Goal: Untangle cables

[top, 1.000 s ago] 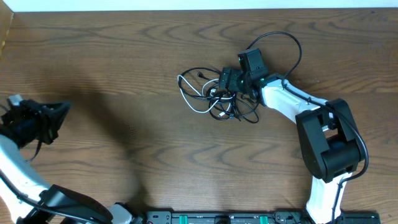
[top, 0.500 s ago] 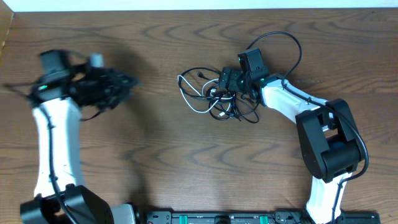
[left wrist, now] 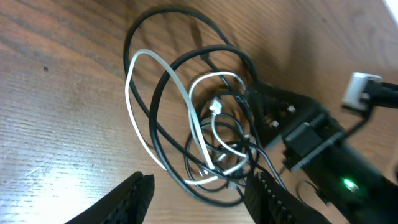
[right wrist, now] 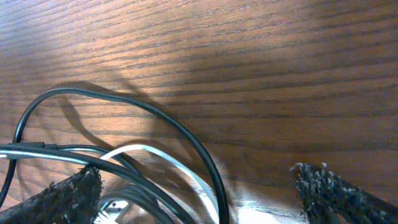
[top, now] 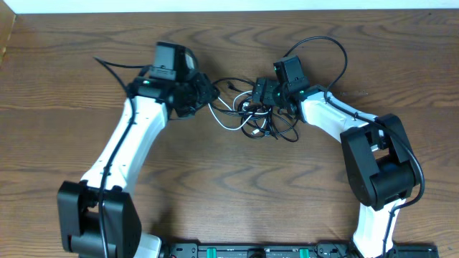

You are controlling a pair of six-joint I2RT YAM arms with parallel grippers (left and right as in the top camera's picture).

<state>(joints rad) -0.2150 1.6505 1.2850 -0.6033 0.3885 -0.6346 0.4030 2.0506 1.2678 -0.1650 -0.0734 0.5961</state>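
Left pincer (left wrist: 200, 200) hangs half open just left of the cables (top: 242, 112) mid-bench (top: 215, 193). Right pincer (right wrist: 199, 196) is spread too, straddling the tangle's right side. I count one white cord (left wrist: 128, 93), and two black cords (left wrist: 153, 112) as best I can tell, all looped together.

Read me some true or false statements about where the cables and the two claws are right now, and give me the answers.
1. The white cable is looped through the black cables. True.
2. The left claw is shut on a cable. False: it is open, right at the black cables.
3. The right claw meets the black cables from the side opposite the left claw. True.
4. The white cable lies on a cloth. False: it lies on the bare wooden table.
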